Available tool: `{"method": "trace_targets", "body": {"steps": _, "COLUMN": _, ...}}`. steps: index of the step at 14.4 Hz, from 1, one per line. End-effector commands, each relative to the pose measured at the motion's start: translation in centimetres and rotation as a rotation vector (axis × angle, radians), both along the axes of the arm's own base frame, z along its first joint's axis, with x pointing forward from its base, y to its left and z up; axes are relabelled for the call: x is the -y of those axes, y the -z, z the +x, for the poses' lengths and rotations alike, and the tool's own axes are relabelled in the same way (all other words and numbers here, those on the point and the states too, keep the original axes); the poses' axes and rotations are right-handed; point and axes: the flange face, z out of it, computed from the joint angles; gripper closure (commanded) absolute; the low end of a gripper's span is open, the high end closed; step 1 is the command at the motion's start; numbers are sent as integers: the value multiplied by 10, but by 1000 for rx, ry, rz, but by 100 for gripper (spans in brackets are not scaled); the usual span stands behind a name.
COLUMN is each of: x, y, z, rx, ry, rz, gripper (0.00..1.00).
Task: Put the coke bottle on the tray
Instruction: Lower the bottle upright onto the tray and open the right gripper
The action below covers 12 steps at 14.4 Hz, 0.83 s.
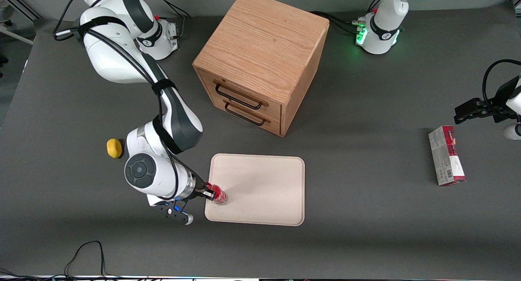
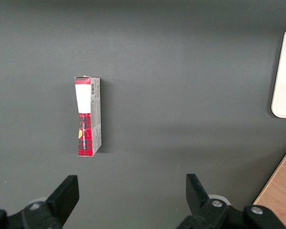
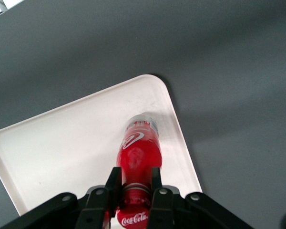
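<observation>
The coke bottle (image 1: 219, 194) is small, with a red cap, a red label and a clear base. It is over the cream-pink tray (image 1: 264, 183), at the tray's corner nearest the front camera on the working arm's side. My gripper (image 1: 211, 193) is shut on the bottle's neck just under the cap. In the right wrist view the gripper (image 3: 135, 179) clamps the neck of the bottle (image 3: 138, 152), whose base points down at the tray (image 3: 62, 143). I cannot tell whether the base touches the tray.
A wooden drawer cabinet (image 1: 260, 61) stands farther from the front camera than the tray. A yellow lump (image 1: 114, 148) lies beside my arm. A red-and-grey carton (image 1: 446, 155) lies toward the parked arm's end; it also shows in the left wrist view (image 2: 88, 116).
</observation>
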Motion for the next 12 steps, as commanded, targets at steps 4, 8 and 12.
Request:
{"method": "trace_targets", "body": {"steps": 4, "x": -3, "y": -7, "z": 3, "rx": 21, "ry": 22, "rz": -10, "gripper": 0}}
{"method": "trace_targets", "body": {"steps": 8, "x": 7, "y": -21, "z": -3, "rx": -28, "ry": 9, "rz": -40, "gripper": 0}}
{"method": "trace_targets", "body": {"steps": 12, "x": 47, "y": -101, "z": -30, "rx": -124, "ry": -117, "rz": -77, "gripper": 0}}
